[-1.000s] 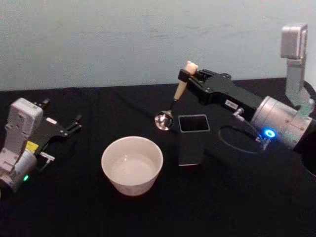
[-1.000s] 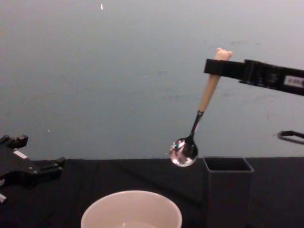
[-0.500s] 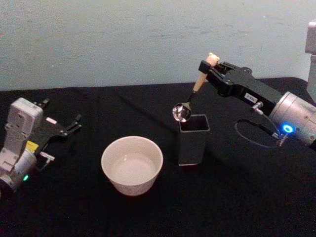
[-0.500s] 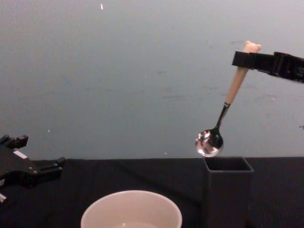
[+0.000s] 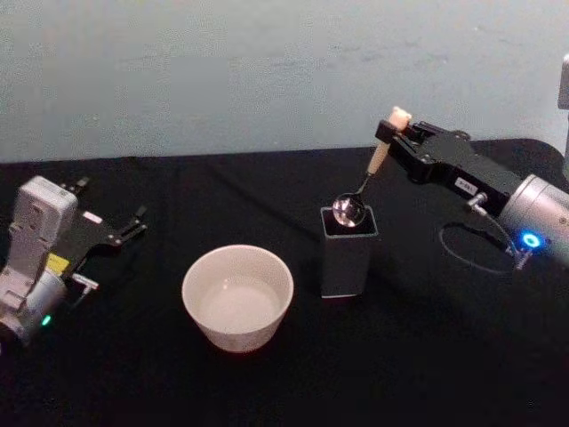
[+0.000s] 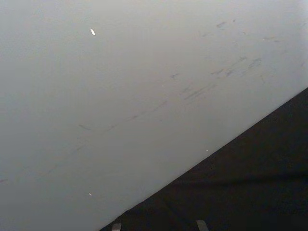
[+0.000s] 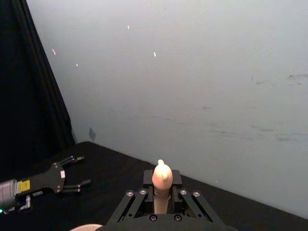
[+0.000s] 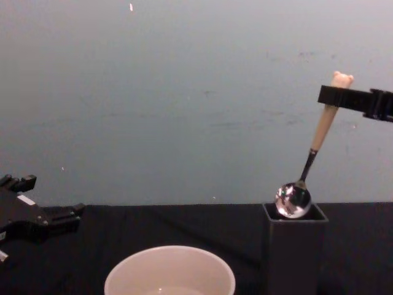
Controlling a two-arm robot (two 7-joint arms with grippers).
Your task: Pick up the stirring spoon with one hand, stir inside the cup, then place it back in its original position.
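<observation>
My right gripper (image 5: 391, 131) is shut on the beige handle of the stirring spoon (image 5: 366, 178), just below its bear head (image 7: 162, 175). The spoon hangs tilted, and its shiny bowl (image 8: 292, 200) sits at the open mouth of the dark grey square holder (image 5: 348, 254), partly inside the rim. In the chest view the gripper (image 8: 334, 96) comes in from the right, above the holder (image 8: 295, 249). The cream-white cup (image 5: 237, 297) stands left of the holder, with its rim (image 8: 169, 275) low in the chest view. My left gripper (image 5: 135, 224) rests open at the far left of the table.
A black cloth (image 5: 418, 356) covers the table and a pale wall rises behind it. A loose cable loop (image 5: 471, 245) hangs under my right arm, to the right of the holder. The right wrist view shows my left gripper (image 7: 74, 171) far off.
My right gripper has carried the spoon rightward and down. The bowl went from beside the holder's left side to the holder's mouth. The left arm has stayed still.
</observation>
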